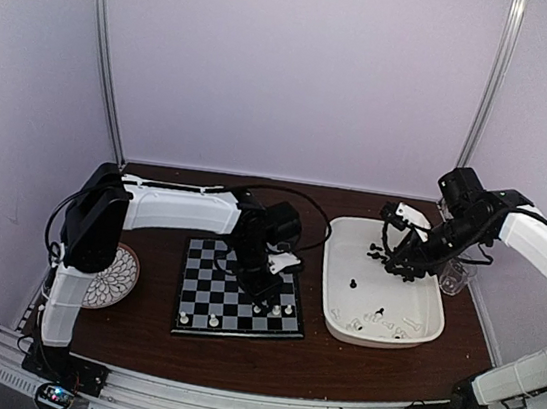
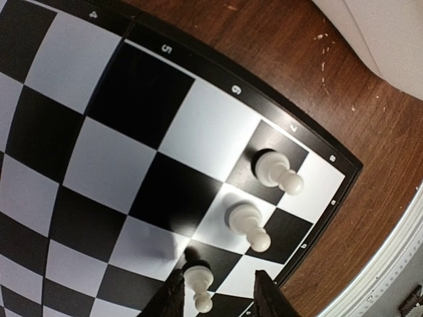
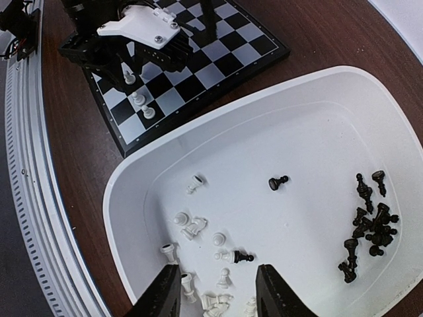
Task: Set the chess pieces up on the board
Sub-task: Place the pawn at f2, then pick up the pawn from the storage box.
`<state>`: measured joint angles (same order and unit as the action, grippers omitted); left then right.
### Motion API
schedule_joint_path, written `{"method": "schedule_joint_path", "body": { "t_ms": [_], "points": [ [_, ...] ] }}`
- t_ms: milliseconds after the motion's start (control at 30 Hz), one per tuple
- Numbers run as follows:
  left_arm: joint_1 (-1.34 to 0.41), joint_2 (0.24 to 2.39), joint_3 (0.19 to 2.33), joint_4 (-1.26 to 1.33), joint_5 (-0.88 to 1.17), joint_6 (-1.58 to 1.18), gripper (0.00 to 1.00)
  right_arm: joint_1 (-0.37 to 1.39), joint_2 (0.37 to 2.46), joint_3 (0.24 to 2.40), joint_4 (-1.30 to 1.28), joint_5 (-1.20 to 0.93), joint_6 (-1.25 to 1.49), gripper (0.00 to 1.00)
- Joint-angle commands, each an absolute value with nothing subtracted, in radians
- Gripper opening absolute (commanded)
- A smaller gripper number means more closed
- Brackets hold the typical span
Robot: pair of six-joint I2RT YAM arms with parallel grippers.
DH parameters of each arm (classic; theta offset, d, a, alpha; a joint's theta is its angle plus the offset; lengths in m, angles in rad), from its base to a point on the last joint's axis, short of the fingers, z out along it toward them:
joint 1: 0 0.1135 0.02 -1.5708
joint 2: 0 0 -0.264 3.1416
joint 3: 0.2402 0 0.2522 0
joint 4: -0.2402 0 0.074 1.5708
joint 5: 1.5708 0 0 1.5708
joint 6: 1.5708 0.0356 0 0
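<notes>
Left claw (image 2: 221, 298) stands parted around a white pawn (image 2: 197, 281) at the board (image 2: 132, 165) edge, two more pawns (image 2: 248, 224) just beside. Right claw (image 3: 218, 294), parted, hangs over the tray (image 3: 231, 125) of loose pieces (image 3: 370, 228). Plate (image 1: 120, 280) lies left of the board.

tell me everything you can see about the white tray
The tray is a white, glossy, plastic-looking tub, rectangular with rounded corners and a raised rim. It sits flat on the brown table, close to the right of the board. Loose pieces lie inside: white pieces tumbled along the near side, black pieces bunched at the far side, and one black pawn alone near the middle. The right gripper hangs open above it, holding nothing.
</notes>
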<state>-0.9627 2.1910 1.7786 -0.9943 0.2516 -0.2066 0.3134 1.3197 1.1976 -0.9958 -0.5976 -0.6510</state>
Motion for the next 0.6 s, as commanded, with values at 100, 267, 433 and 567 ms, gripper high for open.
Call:
{"method": "schedule_joint_path", "body": {
  "t_ms": [100,267,433,567],
  "points": [
    [-0.954,2.011,1.797,-0.971,0.150,-0.180,0.39,0.276,1.309,1.205,-1.001,-0.514,-0.634,0.38],
    [-0.954,1.827,1.652,-0.737,0.110,-0.174,0.43,0.237,1.414,1.237,-1.119,-0.340,-0.722,0.34],
    [-0.961,1.665,1.405,-0.414,0.098,-0.177,0.50,0.238,1.550,1.237,-1.211,-0.255,-0.771,0.34],
    [-0.959,1.623,1.301,-0.236,0.035,-0.187,0.73,0.251,1.590,1.215,-1.201,-0.320,-0.806,0.33]
  ]
}}
